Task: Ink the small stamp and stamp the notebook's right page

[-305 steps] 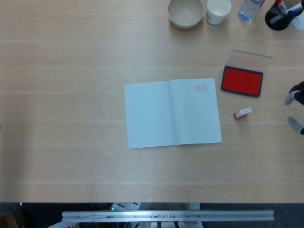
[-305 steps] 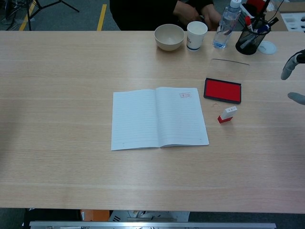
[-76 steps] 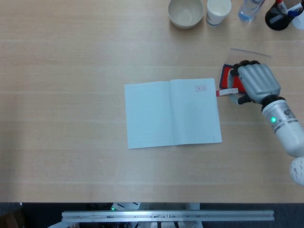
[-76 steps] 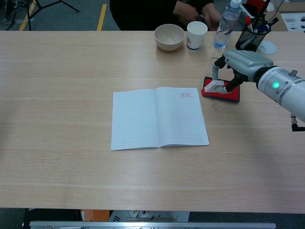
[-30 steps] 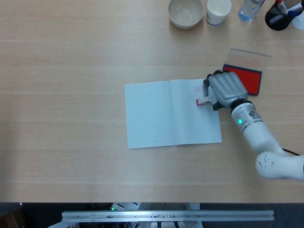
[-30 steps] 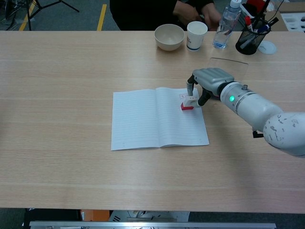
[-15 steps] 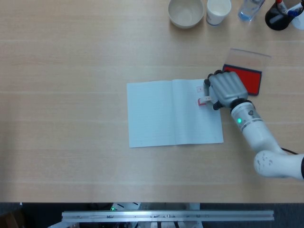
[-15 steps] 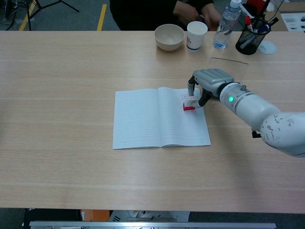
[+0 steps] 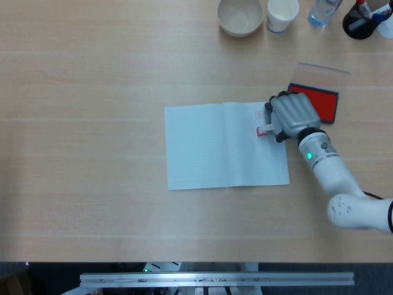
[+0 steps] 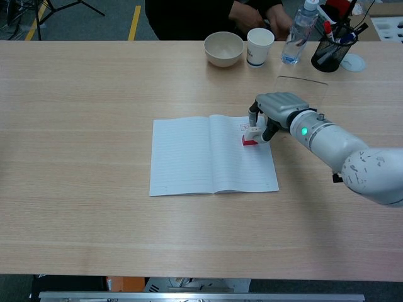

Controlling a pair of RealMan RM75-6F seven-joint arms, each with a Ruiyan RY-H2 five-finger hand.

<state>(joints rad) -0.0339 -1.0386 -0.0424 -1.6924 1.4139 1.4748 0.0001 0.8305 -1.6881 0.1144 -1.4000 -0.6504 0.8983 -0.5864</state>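
Observation:
An open notebook (image 9: 209,147) (image 10: 195,154) lies mid-table. My right hand (image 9: 292,115) (image 10: 277,107) grips the small red-and-white stamp (image 9: 264,129) (image 10: 250,137) and holds it down on the upper part of the right page, just below an earlier red stamp mark (image 9: 258,114) (image 10: 244,126). The red ink pad (image 9: 316,100) sits just right of the hand, its clear lid (image 9: 323,69) (image 10: 302,84) behind it. In the chest view the hand hides the pad. My left hand is in neither view.
Along the far edge stand a beige bowl (image 9: 241,16) (image 10: 223,48), a paper cup (image 9: 282,13) (image 10: 260,45), a water bottle (image 10: 298,31) and a black pen holder (image 10: 334,50). A person sits behind the table (image 10: 239,12).
Over the last second the notebook has slid a little to the right under the pressed stamp. The hand and stamp have barely shifted.

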